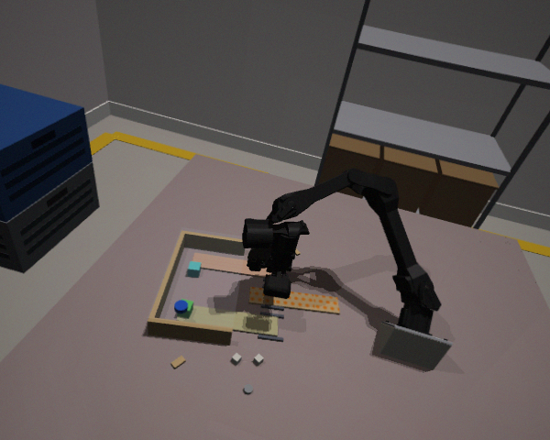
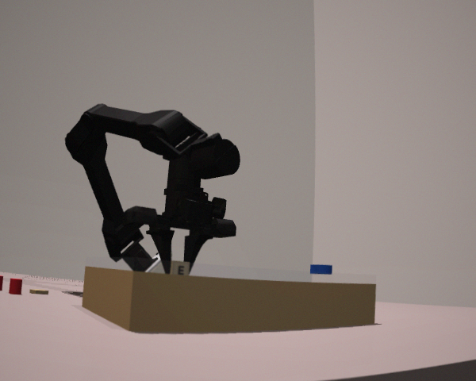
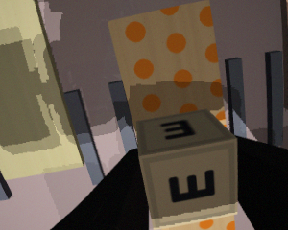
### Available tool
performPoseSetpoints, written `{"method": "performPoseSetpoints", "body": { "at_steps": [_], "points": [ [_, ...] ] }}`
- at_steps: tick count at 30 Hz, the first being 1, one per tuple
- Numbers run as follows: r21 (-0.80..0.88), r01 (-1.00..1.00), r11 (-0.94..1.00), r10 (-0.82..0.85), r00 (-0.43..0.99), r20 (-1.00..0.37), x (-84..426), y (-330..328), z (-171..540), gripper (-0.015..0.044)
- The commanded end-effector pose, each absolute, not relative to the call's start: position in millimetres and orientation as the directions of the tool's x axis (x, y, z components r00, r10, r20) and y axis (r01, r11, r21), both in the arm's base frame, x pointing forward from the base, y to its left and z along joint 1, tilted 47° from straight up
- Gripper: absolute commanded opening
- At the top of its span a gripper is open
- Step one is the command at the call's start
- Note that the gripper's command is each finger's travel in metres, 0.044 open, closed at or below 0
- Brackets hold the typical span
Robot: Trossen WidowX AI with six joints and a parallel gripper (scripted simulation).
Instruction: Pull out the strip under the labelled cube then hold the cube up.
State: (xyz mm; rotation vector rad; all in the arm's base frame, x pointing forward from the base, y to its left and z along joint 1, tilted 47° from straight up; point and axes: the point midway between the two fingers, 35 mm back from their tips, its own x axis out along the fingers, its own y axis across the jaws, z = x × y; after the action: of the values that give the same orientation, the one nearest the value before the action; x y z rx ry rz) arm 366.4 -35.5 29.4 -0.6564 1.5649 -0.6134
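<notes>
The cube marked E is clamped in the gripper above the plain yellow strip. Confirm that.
Wrong strip. The cube is clamped in the gripper, but the wrist view shows the orange-dotted strip beneath it. The yellow strip lies off to one side.

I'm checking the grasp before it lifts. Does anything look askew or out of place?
Nothing stands out. The tan cube marked E sits squarely between the black gripper fingers, above the orange-dotted strip, which lies flat.
</notes>
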Motion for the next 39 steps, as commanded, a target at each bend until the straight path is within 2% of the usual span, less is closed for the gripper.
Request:
{"method": "performPoseSetpoints", "body": {
  "at_steps": [1, 6, 20, 39],
  "points": [
    [-0.718, -0.059, 0.693, -0.72, -0.08, -0.689, 353, -31, 32, 0.0],
    [-0.718, -0.059, 0.693, -0.72, -0.08, -0.689, 351, -30, 32, 0.0],
    [-0.718, -0.061, 0.694, -0.72, -0.082, -0.689, 303, -23, 30, 0.0],
    [-0.717, -0.061, 0.695, -0.719, -0.082, -0.69, 305, 3, 54, 0.0]
  ]
}}
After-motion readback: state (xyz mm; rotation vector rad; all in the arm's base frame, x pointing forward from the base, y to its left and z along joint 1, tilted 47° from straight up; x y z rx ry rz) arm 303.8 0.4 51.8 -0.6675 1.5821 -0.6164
